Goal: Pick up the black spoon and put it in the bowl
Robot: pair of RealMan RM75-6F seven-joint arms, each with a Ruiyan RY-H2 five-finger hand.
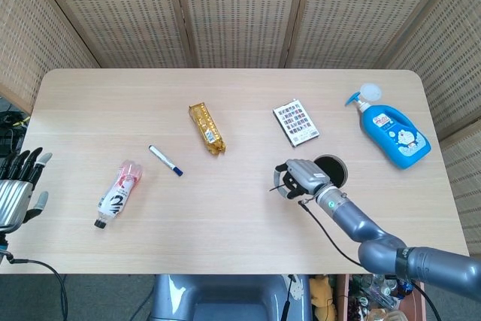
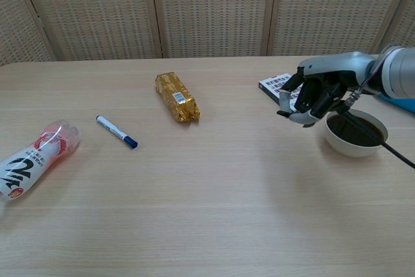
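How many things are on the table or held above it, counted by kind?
Bottles: 2, the clear bottle and the blue pump bottle
Marker pen: 1
Gold snack pack: 1
Card box: 1
Bowl: 1
Black spoon, in the right hand: 1
Total: 7

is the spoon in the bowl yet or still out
Out. The right hand holds the black spoon in the air just left of the bowl; the spoon's dark tip pokes out beside the rim, not inside.
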